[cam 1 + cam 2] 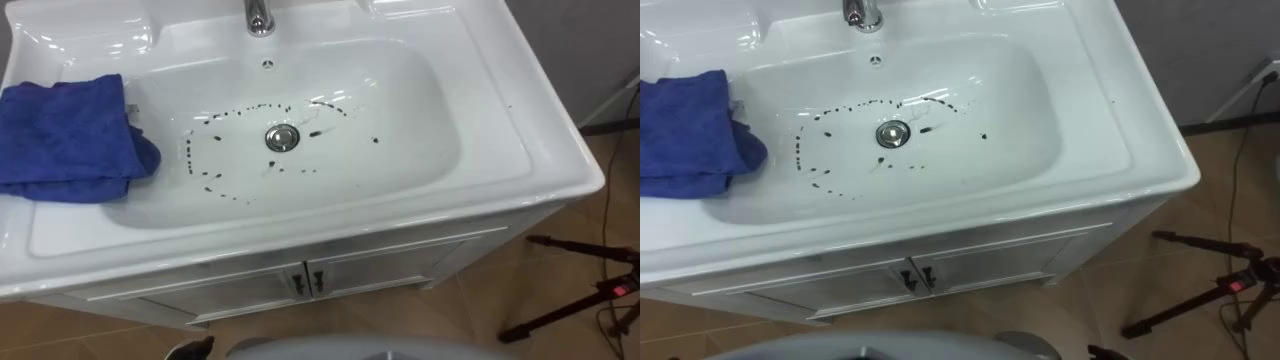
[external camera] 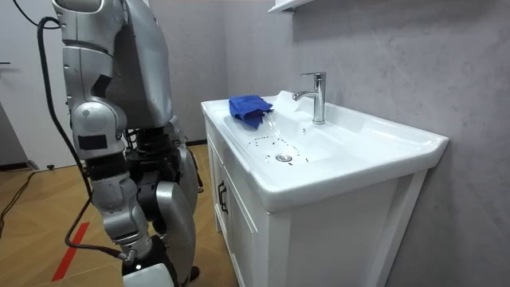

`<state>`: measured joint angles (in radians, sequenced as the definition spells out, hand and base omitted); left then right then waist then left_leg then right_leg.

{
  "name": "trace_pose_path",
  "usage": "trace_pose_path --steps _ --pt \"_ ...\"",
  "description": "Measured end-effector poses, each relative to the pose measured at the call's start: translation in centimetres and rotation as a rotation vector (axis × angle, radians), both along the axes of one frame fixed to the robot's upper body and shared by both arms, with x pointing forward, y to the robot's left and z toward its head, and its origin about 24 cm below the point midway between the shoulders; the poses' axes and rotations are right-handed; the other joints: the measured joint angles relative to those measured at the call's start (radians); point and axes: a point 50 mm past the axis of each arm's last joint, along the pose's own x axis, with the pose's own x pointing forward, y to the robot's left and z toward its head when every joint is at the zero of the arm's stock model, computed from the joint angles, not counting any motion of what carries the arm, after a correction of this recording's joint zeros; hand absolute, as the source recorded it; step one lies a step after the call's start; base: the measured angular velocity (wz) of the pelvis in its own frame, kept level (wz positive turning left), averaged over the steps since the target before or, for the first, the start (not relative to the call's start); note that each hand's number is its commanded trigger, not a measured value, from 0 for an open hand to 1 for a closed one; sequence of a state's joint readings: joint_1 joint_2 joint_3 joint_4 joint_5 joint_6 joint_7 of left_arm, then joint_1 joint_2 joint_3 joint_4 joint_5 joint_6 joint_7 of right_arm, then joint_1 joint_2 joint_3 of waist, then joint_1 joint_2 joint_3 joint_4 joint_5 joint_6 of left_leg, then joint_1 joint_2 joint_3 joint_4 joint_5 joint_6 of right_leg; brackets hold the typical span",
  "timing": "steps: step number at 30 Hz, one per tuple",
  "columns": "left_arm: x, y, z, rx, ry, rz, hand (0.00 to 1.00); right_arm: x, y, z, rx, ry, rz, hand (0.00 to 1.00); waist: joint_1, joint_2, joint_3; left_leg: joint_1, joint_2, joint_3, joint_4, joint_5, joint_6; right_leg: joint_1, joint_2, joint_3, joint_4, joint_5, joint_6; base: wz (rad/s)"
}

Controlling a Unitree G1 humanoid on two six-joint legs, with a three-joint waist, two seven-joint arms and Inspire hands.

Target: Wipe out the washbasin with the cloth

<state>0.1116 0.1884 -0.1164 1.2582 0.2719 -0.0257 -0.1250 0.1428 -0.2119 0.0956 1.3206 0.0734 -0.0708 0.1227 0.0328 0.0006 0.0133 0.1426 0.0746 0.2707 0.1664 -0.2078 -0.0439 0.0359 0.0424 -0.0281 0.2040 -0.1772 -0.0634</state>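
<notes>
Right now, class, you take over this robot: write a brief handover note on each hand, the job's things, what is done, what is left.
Hands: the right hand hangs by the hip; neither hand touches the folded blue cloth.
Things: that cloth lies on the left ledge of the white ceramic basin, a corner drooping over the bowl's edge. A ring of small dark specks surrounds the round metal drain.
Done: nothing wiped yet.
Left: pick up the cloth, wipe the specks away.

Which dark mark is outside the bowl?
The lone speck on the basin's flat right rim; all other marks ring the drain inside the bowl.
</notes>
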Motion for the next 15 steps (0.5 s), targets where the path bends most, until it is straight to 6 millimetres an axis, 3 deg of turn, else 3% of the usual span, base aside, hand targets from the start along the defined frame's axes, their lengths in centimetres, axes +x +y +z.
trace_pose_path --steps 15 --pt "-0.45 0.30 0.04 0.002 -0.002 0.041 0.00 -0.03 -0.02 0.01 0.012 0.000 -0.006 0.00 0.000 -0.008 -0.0016 0.000 0.000 -0.001 0.000 0.000 0.000 0.000 -0.001 -0.003 0.000 0.000 0.000 0.00"
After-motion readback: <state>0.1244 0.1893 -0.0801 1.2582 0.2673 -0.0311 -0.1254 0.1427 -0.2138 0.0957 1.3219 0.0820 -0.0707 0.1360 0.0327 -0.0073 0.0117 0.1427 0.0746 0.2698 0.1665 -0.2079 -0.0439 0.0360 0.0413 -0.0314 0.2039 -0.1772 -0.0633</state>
